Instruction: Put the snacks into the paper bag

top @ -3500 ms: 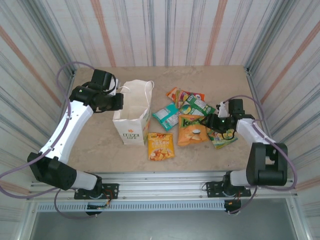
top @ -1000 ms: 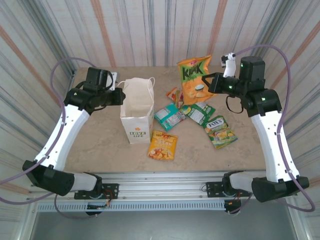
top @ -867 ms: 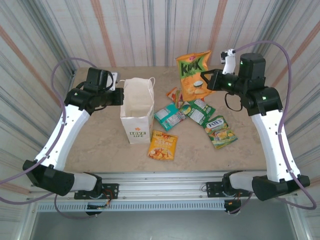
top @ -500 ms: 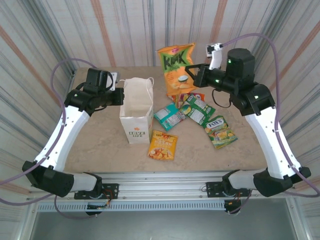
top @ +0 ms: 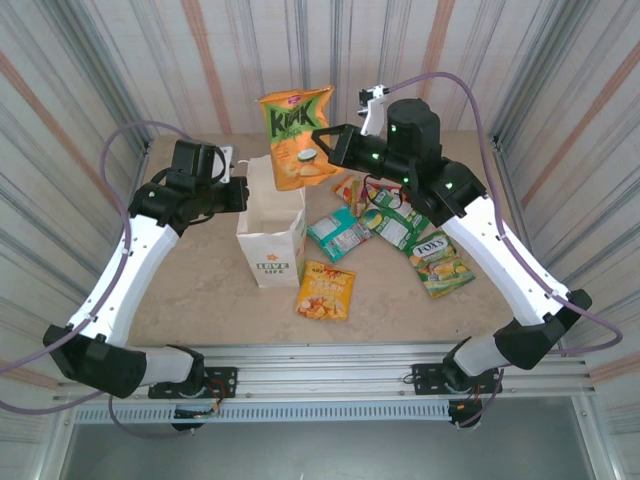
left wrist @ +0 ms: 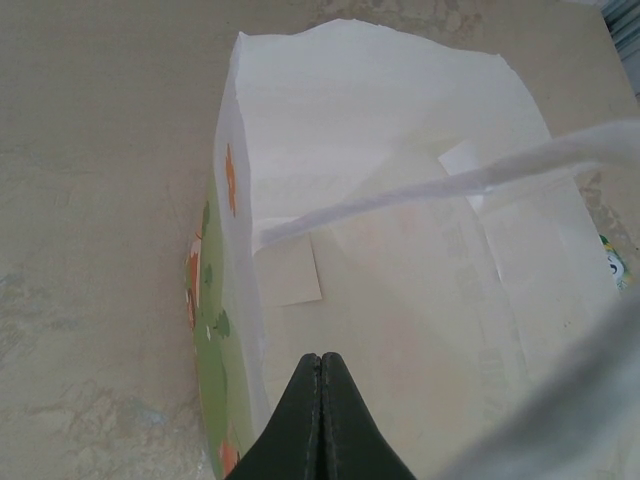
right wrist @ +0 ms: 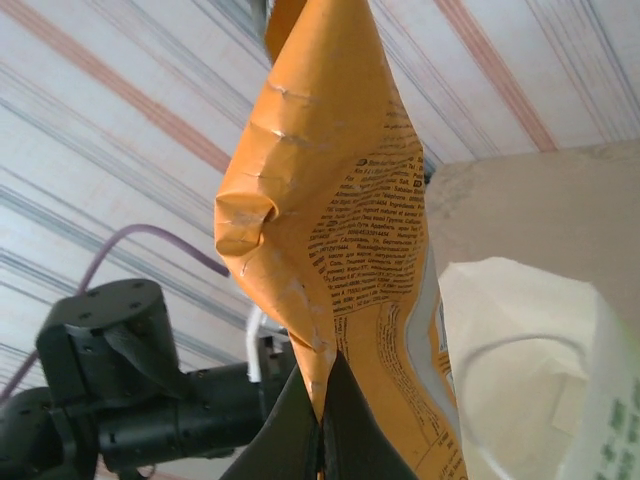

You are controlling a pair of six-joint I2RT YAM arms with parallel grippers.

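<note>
The white paper bag stands upright at centre left, its mouth open. My left gripper is shut at its left rim, fingers pinched together over the bag's inner wall in the left wrist view. My right gripper is shut on the edge of an orange Kook snack packet, which hangs in the air just above and behind the bag's mouth. In the right wrist view the packet rises from the gripper, with the bag at lower right. The other snacks lie on the table.
Right of the bag lie an orange packet, a teal one, a green one, a Fox's packet and a red-orange one. Striped walls enclose the table on three sides.
My right arm has swung left, carrying the Kook packet from over the pile to over the bag's mouth. The left arm has stayed at the bag's rim.
</note>
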